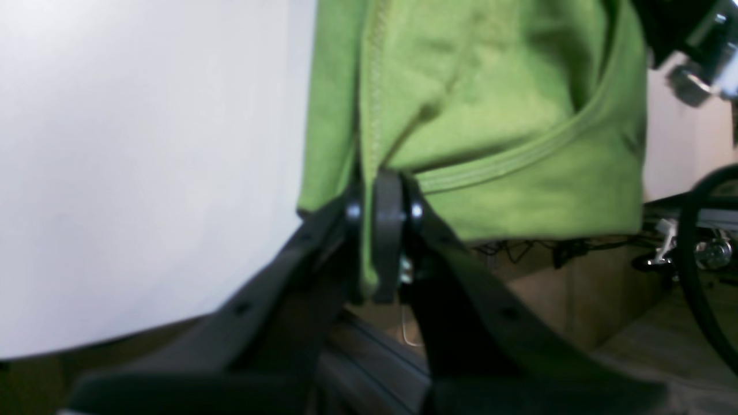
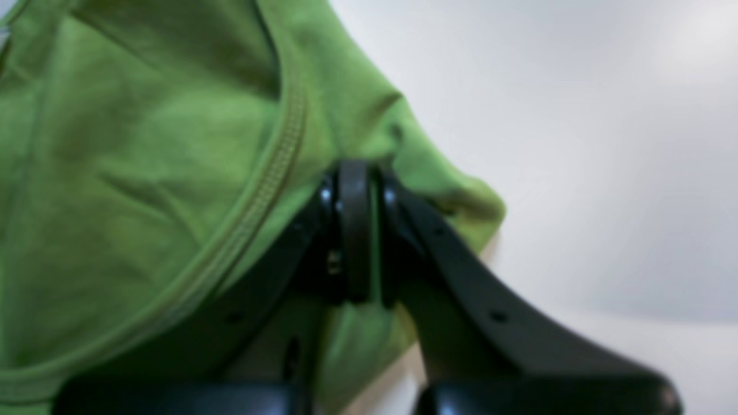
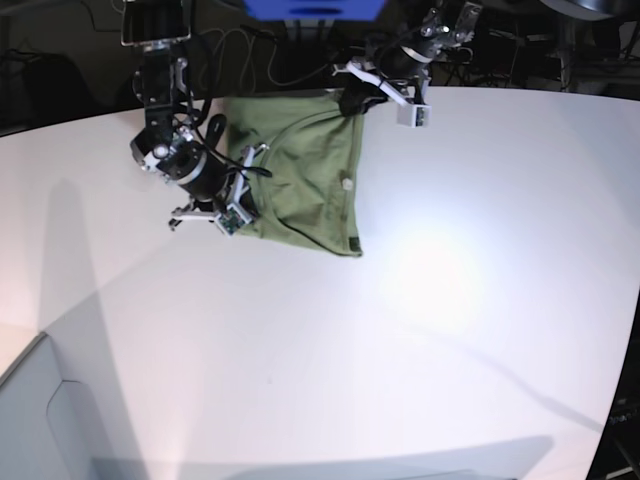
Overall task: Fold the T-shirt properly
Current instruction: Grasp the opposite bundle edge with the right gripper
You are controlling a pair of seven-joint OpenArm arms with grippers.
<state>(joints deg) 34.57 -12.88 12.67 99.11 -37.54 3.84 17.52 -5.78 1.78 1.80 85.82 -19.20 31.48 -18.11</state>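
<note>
The green T-shirt (image 3: 310, 180) lies bunched and partly folded at the far side of the white table (image 3: 400, 350). My left gripper (image 3: 352, 100) is at the shirt's far right corner. In the left wrist view this gripper (image 1: 387, 230) is shut on a stitched edge of the shirt (image 1: 490, 115), near the collar seam. My right gripper (image 3: 245, 170) is at the shirt's left side. In the right wrist view it (image 2: 354, 230) is shut on a fold of the shirt (image 2: 144, 173) beside a ribbed seam. Both pinched parts are raised slightly off the table.
The table's far edge runs just behind the shirt, with cables, dark equipment and a blue object (image 3: 315, 8) beyond it. The left wrist view shows the floor and a black hoop (image 1: 692, 259) past the edge. Bare white tabletop (image 2: 576, 144) spreads toward the front and right.
</note>
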